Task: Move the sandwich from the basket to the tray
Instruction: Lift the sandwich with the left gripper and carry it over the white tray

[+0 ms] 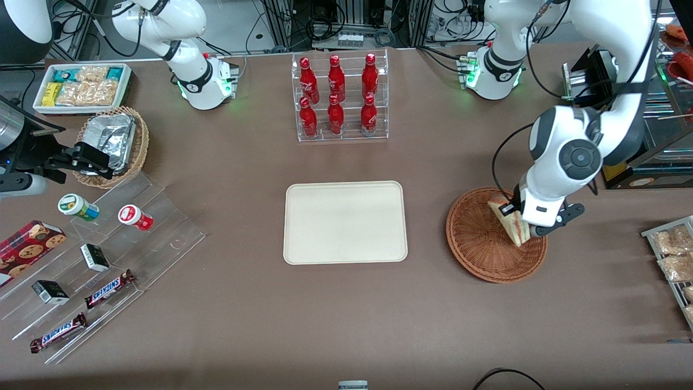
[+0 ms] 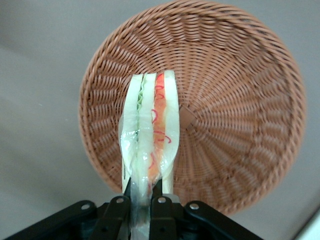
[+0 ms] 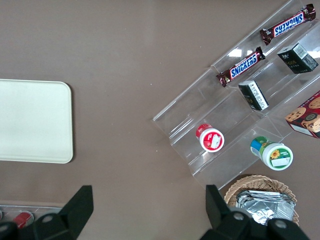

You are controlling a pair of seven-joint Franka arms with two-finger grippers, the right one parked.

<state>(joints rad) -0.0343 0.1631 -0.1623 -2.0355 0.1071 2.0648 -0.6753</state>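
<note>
Pincer [image 2: 142, 200] grips the sandwich [image 2: 150, 135] above the basket [image 2: 240, 100]; Snickers bars [image 1: 108, 288] lie at the rack's end away from the parked arm.

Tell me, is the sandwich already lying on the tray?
No, the gripper holds the sandwich above the basket; the tray is bare.

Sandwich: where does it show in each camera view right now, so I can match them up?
Front view: sandwich over the basket, pinched in the left arm's claw.
Left wrist view: sandwich edge-on in the claw, above the basket.
Right wrist view: not in it.
Shared landmark: the basket in the first two; the tray links front and right wrist views.
</note>
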